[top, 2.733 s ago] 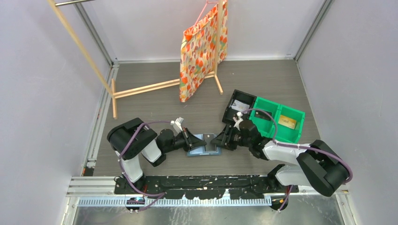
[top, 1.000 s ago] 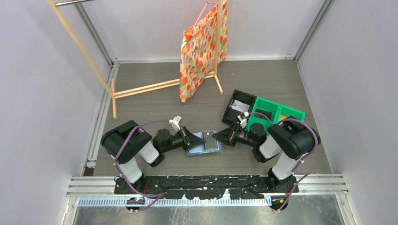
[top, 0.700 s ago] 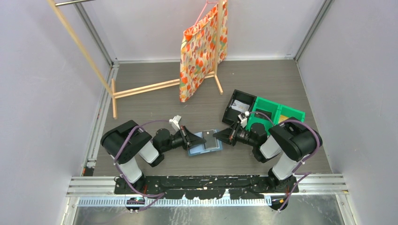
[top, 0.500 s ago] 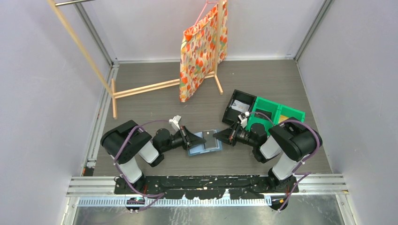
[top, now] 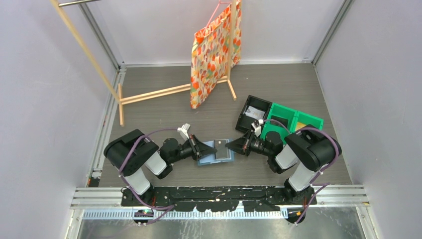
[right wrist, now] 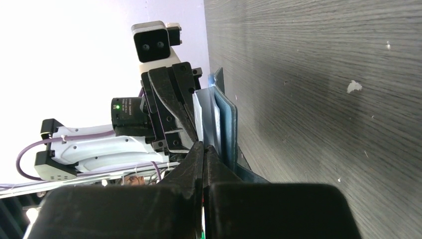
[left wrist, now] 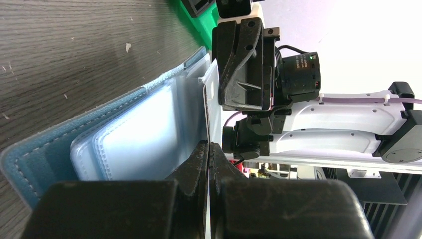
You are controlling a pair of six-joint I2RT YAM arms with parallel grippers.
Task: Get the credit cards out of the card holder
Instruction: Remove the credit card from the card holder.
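The teal-blue card holder is held open above the table between the two arms. One translucent sleeve leaf stands up on edge from it. My left gripper is shut on the near end of that leaf. My right gripper faces it from the other side and is shut on a thin edge at the leaf's far end. From above, a dark credit card shows there between the two grippers. Whether the right jaws pinch the card alone or the sleeve too is hidden.
A black bin holding a whitish card and a green bin with a tan card stand just behind the right arm. A wooden rack with a patterned bag stands at the back.
The right gripper's jaws have closed on the edge at the leaf's far end. The left arm has risen slightly, still gripping the leaf.
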